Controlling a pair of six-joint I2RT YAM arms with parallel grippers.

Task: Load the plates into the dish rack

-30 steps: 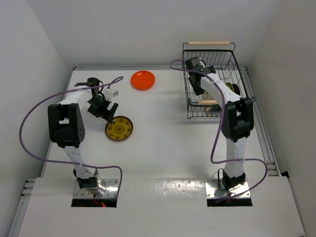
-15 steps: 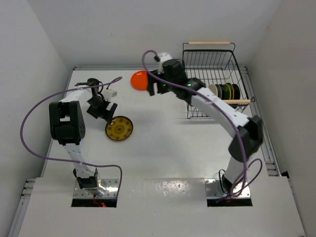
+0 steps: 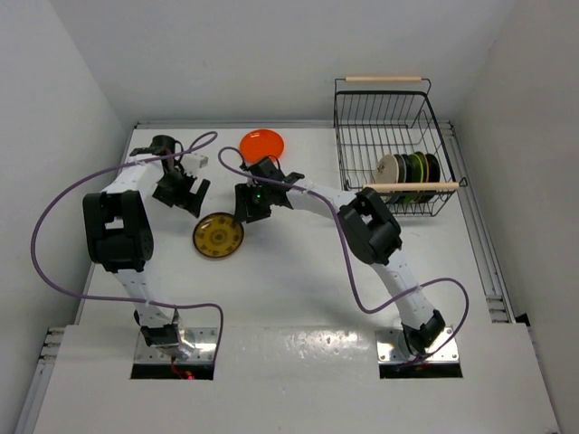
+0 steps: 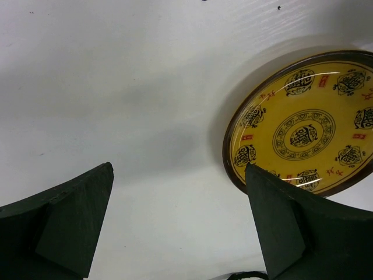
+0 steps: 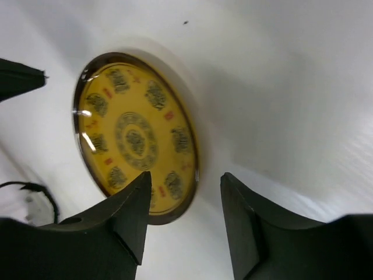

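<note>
Right gripper (image 3: 249, 203): jaws parted, empty, reaching across into the left half of the table. It hangs over the far-right rim of the yellow-brown patterned plate (image 3: 218, 235). The wrist view shows that rim between the open fingers (image 5: 125, 216); contact can't be told. Likely lined up for an edge pinch, a flat plate offering no other hold.

Left gripper (image 3: 185, 194): also open and empty, just off the plate's far-left side, apart from it.

Orange-red plate (image 3: 262, 146) lies flat near the far edge. Dish rack (image 3: 342, 145) sits at the far right corner, with racked plates (image 3: 412, 169) standing on edge at its near end. Upright slotting looks to be the aim.
</note>
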